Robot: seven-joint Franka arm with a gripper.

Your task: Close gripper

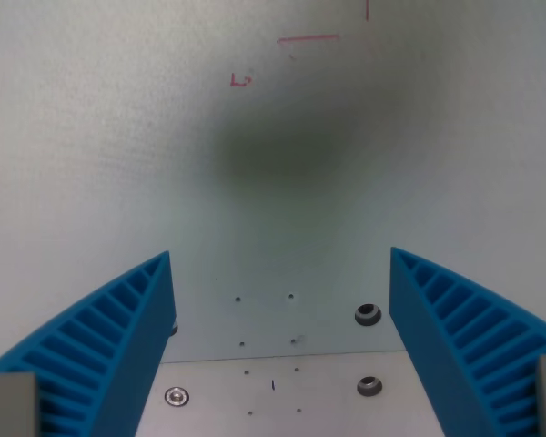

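My gripper (280, 259) hangs open over a pale table surface (273, 182). Its two blue ribbed fingers (109, 337) rise from the lower corners of the wrist view, one on the wrist view's left and one on the wrist view's right, set wide apart. Nothing lies between them. A soft dark shadow (291, 150) falls on the surface ahead of the fingertips.
Faint red pen marks (308, 38) sit near the top of the surface. A metal plate (282, 401) with small holes and several bolts (368, 315) lies below, between the fingers.
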